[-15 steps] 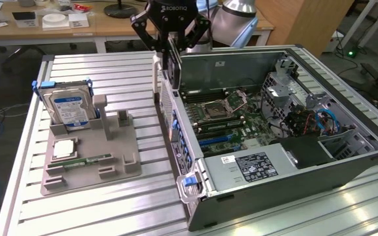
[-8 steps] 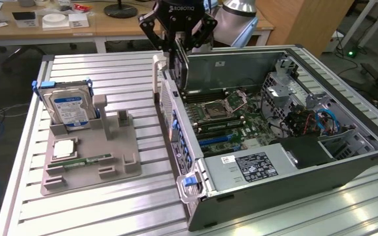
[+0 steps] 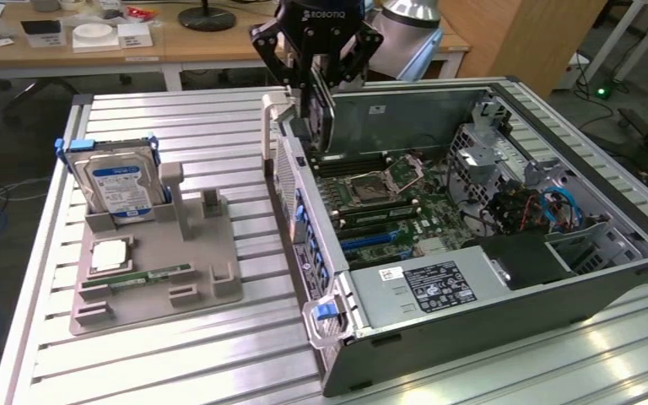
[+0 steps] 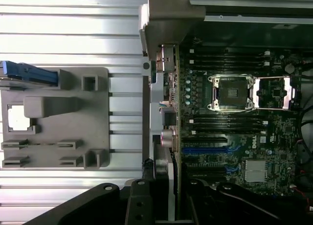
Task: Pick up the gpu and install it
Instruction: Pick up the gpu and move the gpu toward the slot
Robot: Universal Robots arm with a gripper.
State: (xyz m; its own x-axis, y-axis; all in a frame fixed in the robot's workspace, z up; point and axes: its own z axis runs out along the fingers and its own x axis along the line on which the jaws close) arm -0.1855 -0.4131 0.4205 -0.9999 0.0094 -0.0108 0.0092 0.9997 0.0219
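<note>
My gripper point(image 3: 321, 80) is shut on the gpu point(image 3: 324, 122), a thin dark card with a silvery edge. The card hangs upright below the fingers. It sits just above the back corner of the open computer case point(image 3: 594, 278), on the exterior view's left side of the case, over the motherboard point(image 3: 397, 202). In the wrist view the gpu point(image 4: 169, 186) appears edge-on between the black fingers point(image 4: 139, 205). It lies along the case's rear wall, beside the motherboard point(image 4: 230, 137) and near its blue slots point(image 4: 205, 150).
A grey fixture tray point(image 3: 217, 261) lies on the slatted table at the exterior view's left. It carries an upright hard drive point(image 3: 121, 190), a square chip point(image 3: 110, 253) and a green memory stick point(image 3: 149, 276). A desk point(image 3: 189, 42) stands behind the table.
</note>
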